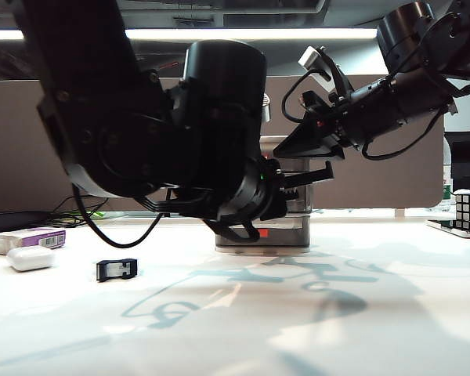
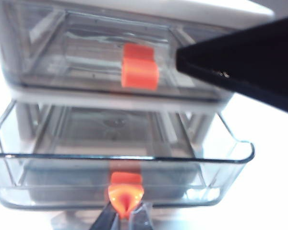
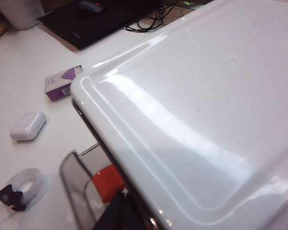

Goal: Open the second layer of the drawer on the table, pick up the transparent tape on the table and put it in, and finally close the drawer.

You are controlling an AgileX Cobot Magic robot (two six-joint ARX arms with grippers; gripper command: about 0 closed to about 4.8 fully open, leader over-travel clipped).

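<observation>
The second layer is sitting part-way out of the drawer, mid-surface in the exterior view; the transparent tape is lying well to the left, near a white case. Left wrist view: left tool is pinching the red-orange tab, fingers together on it. The thin plastic tray is probably light and free-sliding; the tab is the only handhold. Right wrist view: right tool is hovering above the unit's white top; it is shut on nothing.
</observation>
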